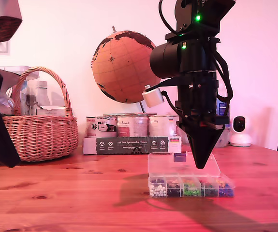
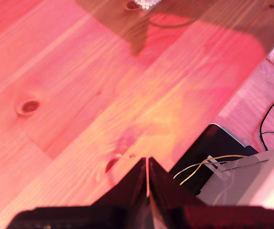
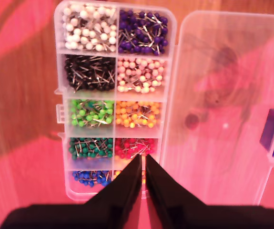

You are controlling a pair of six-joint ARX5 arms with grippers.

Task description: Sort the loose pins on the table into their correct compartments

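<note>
The worktop (image 1: pixel 56 193) is bare pine around the clear pin box (image 1: pixel 191 186), whose lid lies folded open. My second end effector (image 3: pixel 143 164) hangs just above the red pin section (image 3: pixel 136 147), jaws nearly pressed together; whether a pin sits between them I cannot tell. My first end effector (image 2: pixel 147 176) hovers over bare wood, pressed together. No loose pin shows anywhere. Such pins would be featherlight, stiff, sharp and slippery on the needle; I judge the ball head the best hold.
</note>
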